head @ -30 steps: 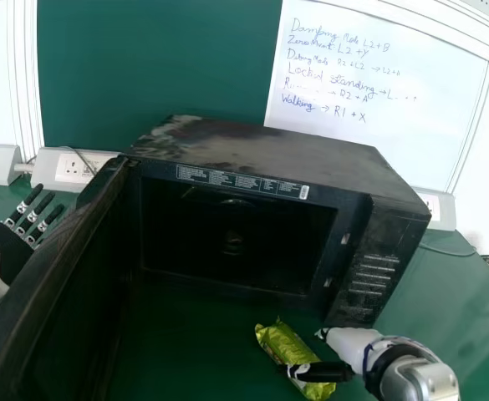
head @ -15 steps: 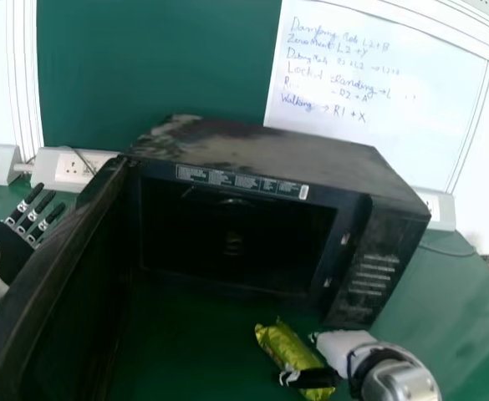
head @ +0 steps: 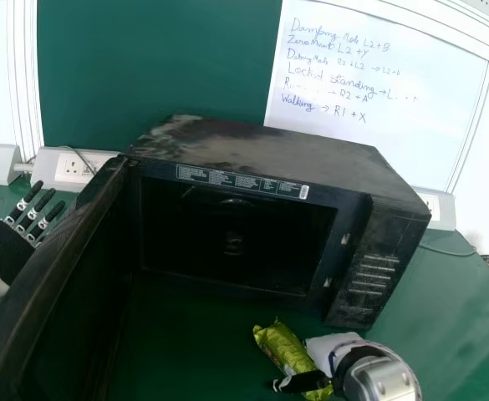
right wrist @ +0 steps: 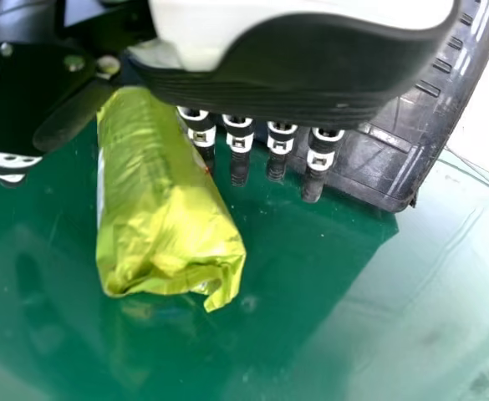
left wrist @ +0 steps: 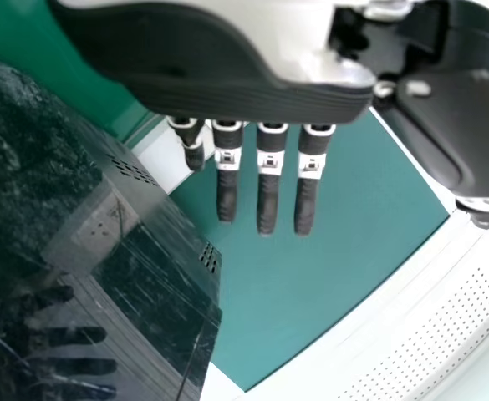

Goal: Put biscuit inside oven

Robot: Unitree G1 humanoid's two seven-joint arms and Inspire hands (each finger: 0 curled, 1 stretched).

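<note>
Biscuit packet point(head: 279, 341), long axis slanting away leftward

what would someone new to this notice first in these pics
Probably the big dark oven in the middle of the head view, its door swung wide open on the robot's left. Next, the bright yellow-green biscuit packet on the green table in front of it, with the robot's right hand at its side. Handwriting covers the whiteboard behind.

Biscuit point(head: 277, 341) on table point(head: 457, 292), before oven point(head: 269, 149)
</note>
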